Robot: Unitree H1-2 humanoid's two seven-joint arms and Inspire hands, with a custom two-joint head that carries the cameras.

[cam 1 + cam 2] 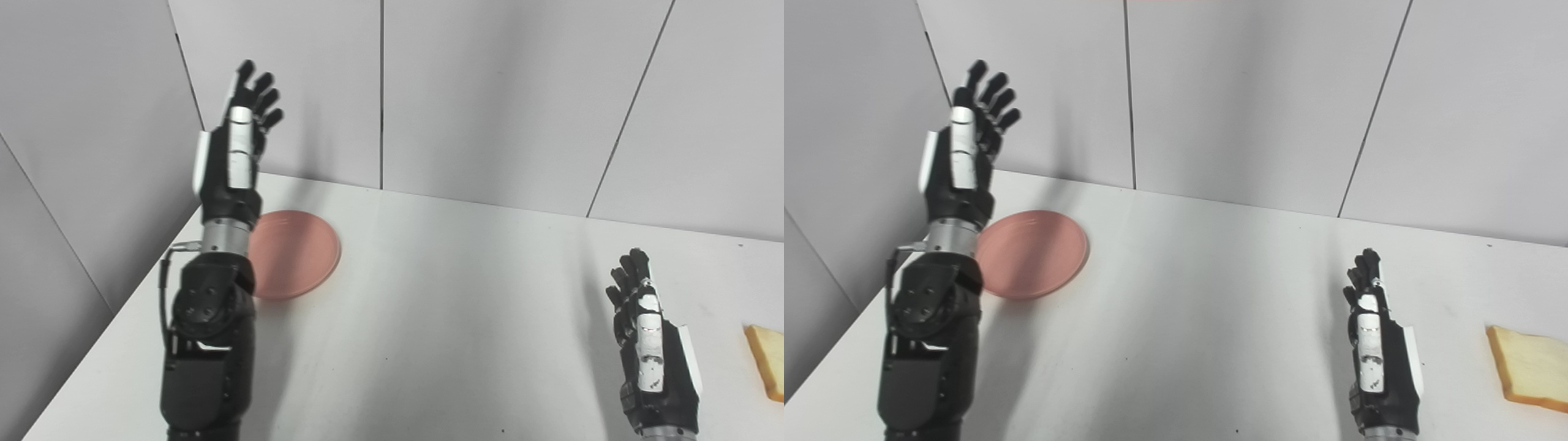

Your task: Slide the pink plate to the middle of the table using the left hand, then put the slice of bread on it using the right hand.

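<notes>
Pink plate: a round, shallow pink plate (1032, 254) lay flat on the white table (1200, 318), close to the table's far-left corner and well apart from the middle.
Plate cover: the left forearm crossed in front of the plate's near-left rim in both views, hiding that part.
Left hand: the black-and-white left hand (239, 150) was raised well above the table, beyond and to the left of the plate, seen against the grey wall panels (490, 92); it touched nothing.
Left hand state: fingers (264, 98) were stretched upward and spread apart, the palm holding nothing.
Bread: a pale toasted slice of bread (1528, 367) with a darker crust lay flat at the table's right side, partly cut off by the picture edge in the left eye view.
Right hand: the black-and-white right hand (1378, 352) was low over the near-right part of the table, just left of the bread and apart from it.
Right hand state: fingers pointed up and away with only slight gaps between them, nothing in its grasp.
Contact with table: whether the right hand rested on the surface could not be told.
</notes>
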